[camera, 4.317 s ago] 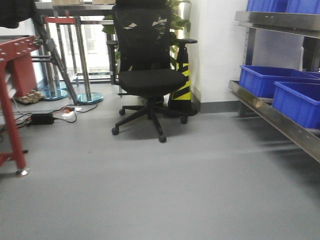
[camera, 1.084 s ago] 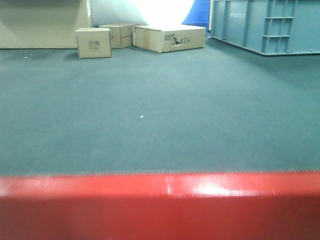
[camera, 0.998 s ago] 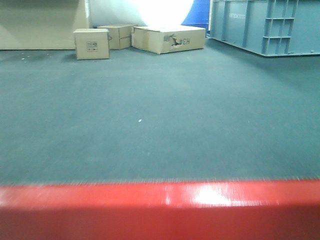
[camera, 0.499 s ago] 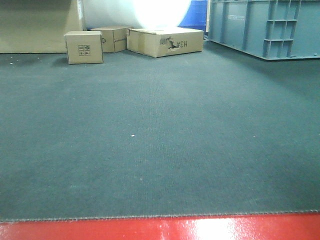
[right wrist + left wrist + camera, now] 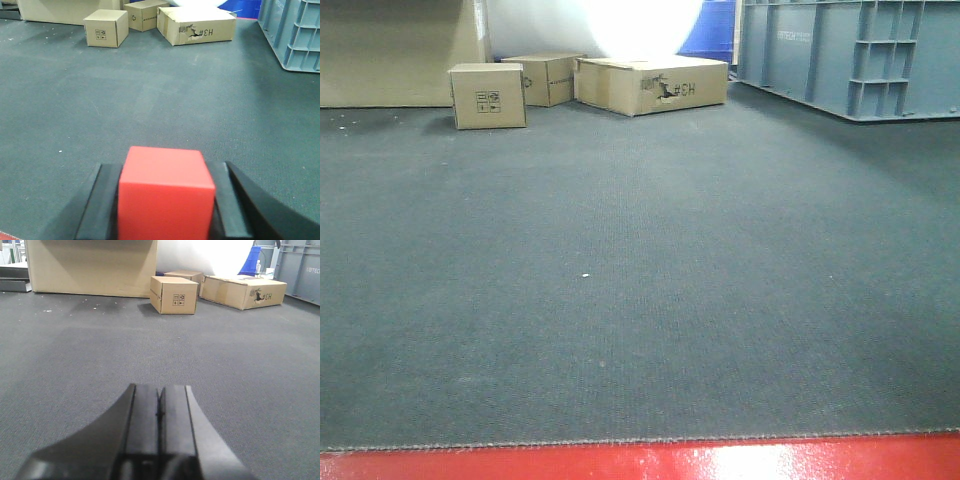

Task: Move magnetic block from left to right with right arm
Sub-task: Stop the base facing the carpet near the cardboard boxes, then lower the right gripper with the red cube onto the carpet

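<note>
Your right gripper (image 5: 166, 210) is clamping the red magnetic block (image 5: 165, 190) squarely between both jaws, likely so it is held securely still over the grey carpet (image 5: 200, 110). Your left gripper (image 5: 159, 432) is idling empty, jaws pressed together.

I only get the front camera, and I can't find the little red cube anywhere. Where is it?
Observer: The right wrist view shows it. The red cube is gripped in the right tool, one jaw on each side.
Operator: Is the other one holding something too?
Observer: No. In the left wrist view the left tool is shut, with its jaws pressed together and nothing between them.
</note>
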Robot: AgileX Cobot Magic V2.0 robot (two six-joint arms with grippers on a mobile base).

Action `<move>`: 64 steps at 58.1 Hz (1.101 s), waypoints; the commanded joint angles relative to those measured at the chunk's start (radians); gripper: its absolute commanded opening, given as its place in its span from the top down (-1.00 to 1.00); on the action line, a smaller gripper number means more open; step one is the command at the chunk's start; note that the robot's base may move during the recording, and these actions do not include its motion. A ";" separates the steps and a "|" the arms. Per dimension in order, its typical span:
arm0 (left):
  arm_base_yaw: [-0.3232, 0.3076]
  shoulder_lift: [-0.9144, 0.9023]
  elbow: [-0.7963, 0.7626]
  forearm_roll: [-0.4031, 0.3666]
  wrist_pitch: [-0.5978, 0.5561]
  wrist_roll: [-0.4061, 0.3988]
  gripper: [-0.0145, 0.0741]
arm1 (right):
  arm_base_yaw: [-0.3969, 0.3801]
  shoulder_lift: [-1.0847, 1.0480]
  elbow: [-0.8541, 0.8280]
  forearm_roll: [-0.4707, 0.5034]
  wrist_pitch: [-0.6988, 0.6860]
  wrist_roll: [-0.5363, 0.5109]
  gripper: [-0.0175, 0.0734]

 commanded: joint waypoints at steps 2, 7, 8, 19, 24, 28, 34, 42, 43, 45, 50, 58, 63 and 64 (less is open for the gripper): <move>-0.006 -0.010 0.008 -0.005 -0.081 -0.007 0.96 | -0.006 0.020 -0.025 -0.005 -0.094 -0.007 0.07; -0.006 -0.010 0.008 -0.005 -0.081 -0.007 0.96 | -0.006 0.021 -0.025 -0.006 -0.110 -0.008 0.07; -0.006 -0.010 0.008 -0.005 -0.081 -0.007 0.96 | -0.006 0.022 -0.025 -0.006 -0.117 -0.008 0.07; -0.006 -0.010 0.008 -0.005 -0.081 -0.007 0.96 | -0.004 0.161 -0.103 -0.006 -0.133 -0.080 0.07; -0.006 -0.010 0.008 -0.005 -0.081 -0.007 0.96 | -0.004 0.286 -0.162 0.000 -0.129 -0.147 0.07; -0.006 -0.010 0.008 -0.005 -0.081 -0.007 0.96 | -0.004 0.393 -0.216 0.018 -0.114 -0.187 0.07; -0.006 -0.010 0.008 -0.005 -0.081 -0.007 0.96 | -0.004 0.553 -0.298 0.054 -0.077 -0.224 0.07; -0.006 -0.010 0.008 -0.005 -0.081 -0.007 0.96 | 0.025 0.731 -0.399 0.057 -0.042 -0.226 0.07; -0.006 -0.010 0.008 -0.005 -0.081 -0.007 0.96 | 0.032 0.758 -0.414 0.057 -0.040 -0.226 0.07; -0.006 -0.010 0.008 -0.005 -0.081 -0.007 0.96 | 0.046 0.802 -0.438 0.057 -0.035 -0.226 0.07; -0.006 -0.010 0.008 -0.005 -0.081 -0.007 0.96 | 0.091 0.915 -0.496 0.058 -0.019 -0.226 0.07; -0.006 -0.010 0.008 -0.005 -0.081 -0.007 0.96 | 0.151 1.086 -0.573 0.059 -0.003 -0.225 0.07; -0.006 -0.010 0.008 -0.005 -0.081 -0.007 0.96 | 0.168 1.196 -0.614 0.073 0.016 -0.225 0.07; -0.006 -0.010 0.008 -0.005 -0.081 -0.007 0.96 | 0.169 1.218 -0.622 0.079 0.020 -0.225 0.07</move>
